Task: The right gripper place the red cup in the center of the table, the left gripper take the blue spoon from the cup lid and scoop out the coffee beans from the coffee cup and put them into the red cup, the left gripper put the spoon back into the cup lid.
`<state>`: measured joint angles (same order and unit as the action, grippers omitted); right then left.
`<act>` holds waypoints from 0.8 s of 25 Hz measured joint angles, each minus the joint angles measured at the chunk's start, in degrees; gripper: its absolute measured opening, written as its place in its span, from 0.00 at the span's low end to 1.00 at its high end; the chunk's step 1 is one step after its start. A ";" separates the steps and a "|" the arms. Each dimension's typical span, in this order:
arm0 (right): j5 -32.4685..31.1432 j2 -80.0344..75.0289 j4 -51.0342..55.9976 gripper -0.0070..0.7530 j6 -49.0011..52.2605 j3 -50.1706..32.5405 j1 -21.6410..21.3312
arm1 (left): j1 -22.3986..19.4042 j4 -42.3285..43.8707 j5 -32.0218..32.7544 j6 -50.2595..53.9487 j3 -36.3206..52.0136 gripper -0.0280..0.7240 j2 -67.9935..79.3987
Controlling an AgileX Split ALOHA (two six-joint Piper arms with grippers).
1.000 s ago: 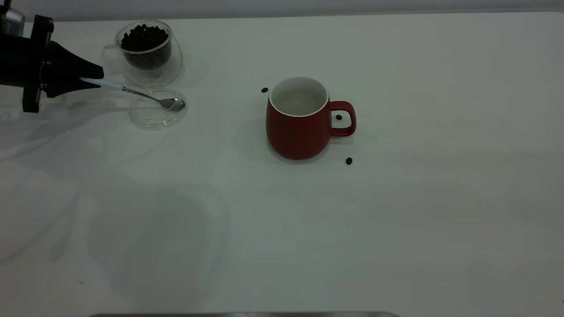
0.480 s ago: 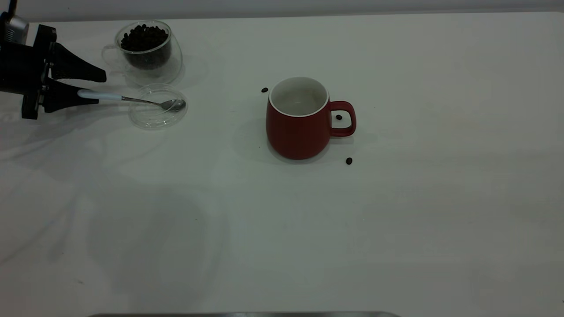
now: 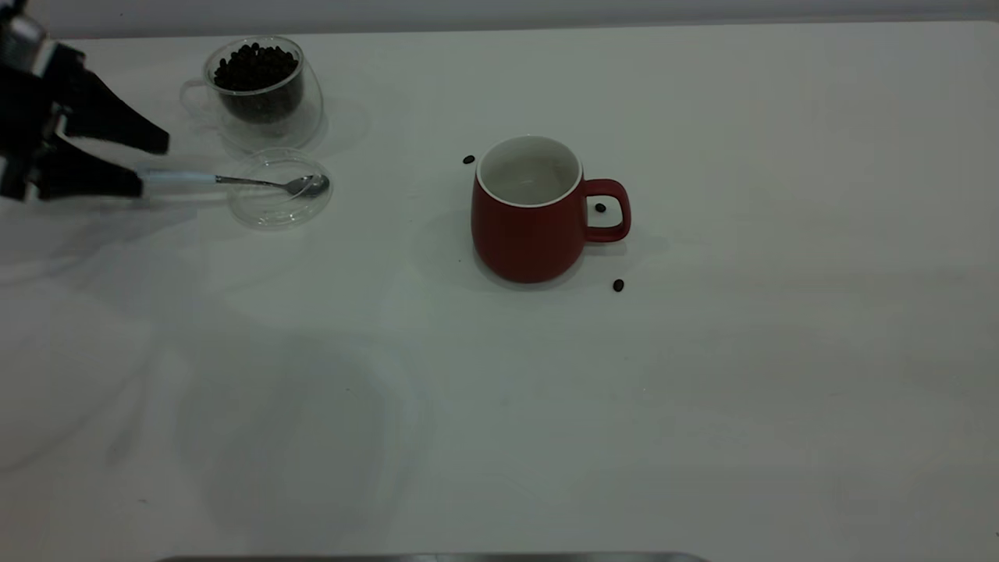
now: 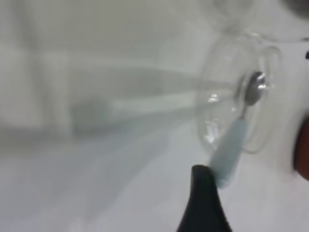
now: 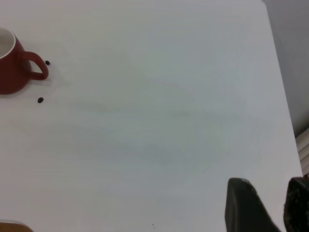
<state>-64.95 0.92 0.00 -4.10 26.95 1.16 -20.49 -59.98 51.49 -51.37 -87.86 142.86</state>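
Exterior view: left pincer (image 3: 144, 165) now spread apart and drawn back from the cup lid (image 3: 279, 188), where a second ago it clamped the blue spoon (image 3: 234, 182); spoon laid flat, bowl in the lid, handle over the rim onto the bench (image 3: 702, 390). Red cup (image 3: 531, 209) well apart from the lid, mid-bench, showing no beans inside; three loose coffee beans (image 3: 618, 286) beside it, the heap in the coffee cup (image 3: 261, 86) just behind the lid. Return step apparently done, scooping poorly. Left wrist view: one dark finger tip at the handle end, spoon released. Right wrist view: right pincer (image 5: 270, 203) parked far from the lid, slightly parted, holding nothing.
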 joint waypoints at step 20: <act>0.00 0.00 0.00 0.32 0.00 0.00 0.00 | 0.00 26.05 14.59 23.83 0.05 0.83 -45.98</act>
<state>-64.95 0.92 0.00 -4.10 26.95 1.16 -20.49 -33.93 66.09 -27.54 -87.80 96.87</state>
